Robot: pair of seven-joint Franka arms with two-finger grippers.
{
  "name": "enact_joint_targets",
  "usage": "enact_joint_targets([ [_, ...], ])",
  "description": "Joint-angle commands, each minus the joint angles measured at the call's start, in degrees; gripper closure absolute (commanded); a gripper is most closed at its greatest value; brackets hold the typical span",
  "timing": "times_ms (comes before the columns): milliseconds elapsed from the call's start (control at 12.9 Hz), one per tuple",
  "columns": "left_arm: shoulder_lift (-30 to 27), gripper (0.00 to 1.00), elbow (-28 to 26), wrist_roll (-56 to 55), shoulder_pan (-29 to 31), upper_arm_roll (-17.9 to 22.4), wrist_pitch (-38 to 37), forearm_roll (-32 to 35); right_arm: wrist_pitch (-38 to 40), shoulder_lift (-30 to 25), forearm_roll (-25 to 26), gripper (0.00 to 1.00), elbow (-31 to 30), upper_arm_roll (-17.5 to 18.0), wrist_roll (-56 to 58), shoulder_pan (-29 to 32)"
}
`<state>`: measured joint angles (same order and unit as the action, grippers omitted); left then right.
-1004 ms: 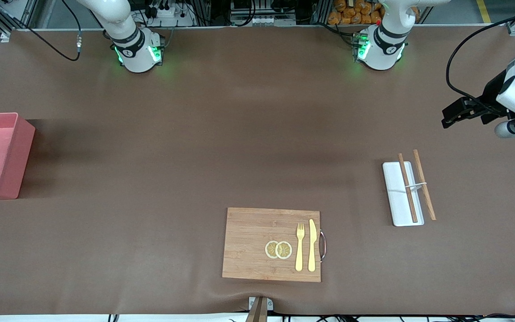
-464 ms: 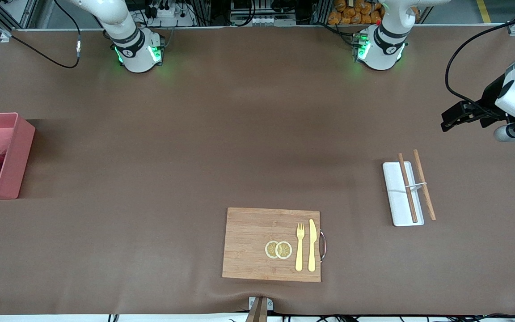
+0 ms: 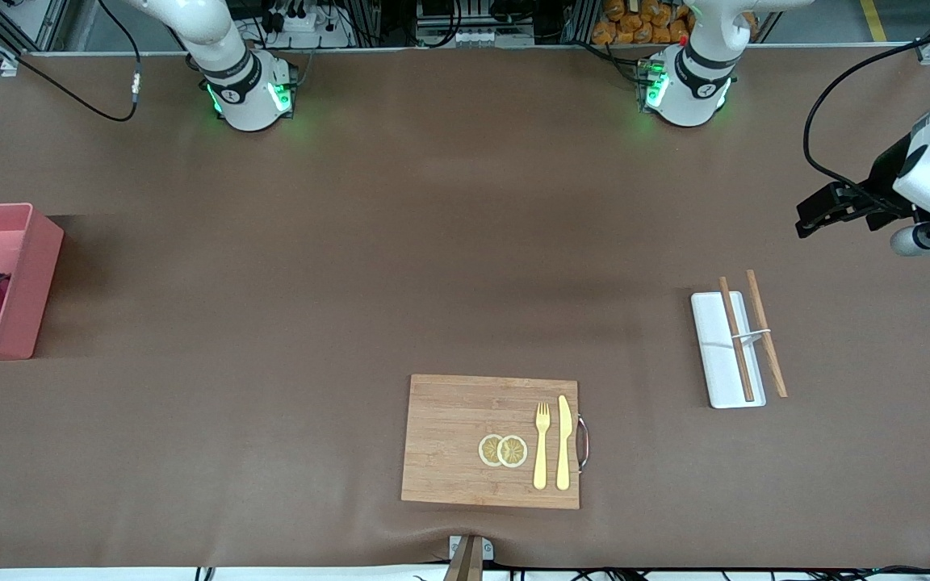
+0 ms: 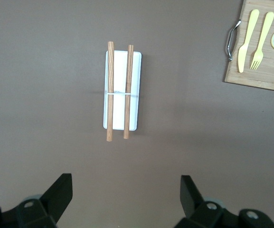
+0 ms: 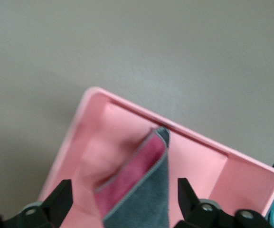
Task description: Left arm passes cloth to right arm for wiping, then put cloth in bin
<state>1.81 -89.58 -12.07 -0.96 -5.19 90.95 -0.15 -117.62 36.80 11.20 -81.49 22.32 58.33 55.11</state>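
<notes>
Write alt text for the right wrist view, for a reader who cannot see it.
The cloth, dark grey on one side and crimson-pink on the other, lies inside the salmon-pink bin, seen from above. The right gripper is over the bin with its fingers spread open and nothing between them. Plain tabletop surrounds the bin.

A big bench (image 3: pixel 433 242) fills almost the whole front view. A smooth brown cover lies flat over it. Past its top edge stand grey metal frames (image 3: pixel 449 20), black cables (image 3: pixel 77 97) and a white power strip (image 3: pixel 299 20). Some orange packets (image 3: pixel 634 20) sit there too. A strip of grey floor with a yellow line (image 3: pixel 873 18) shows in the top corner. The light is soft and even.
</notes>
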Motion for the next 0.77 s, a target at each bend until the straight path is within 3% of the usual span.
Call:
enact_joint_targets([
  [0, -0.7, 0.00, -0.2, 1.2, 0.3, -0.2, 0.5, -0.6, 5.3, -4.4, 0.1, 0.00, -0.9, 3.3, -6.3, -1.1],
  [695, -0.5, 0.00, -0.4, 1.2, 0.7, -0.2, 0.5, -0.6, 17.6, -10.5, 0.4, 0.00, -1.6, 3.6, -37.0, -17.6],
])
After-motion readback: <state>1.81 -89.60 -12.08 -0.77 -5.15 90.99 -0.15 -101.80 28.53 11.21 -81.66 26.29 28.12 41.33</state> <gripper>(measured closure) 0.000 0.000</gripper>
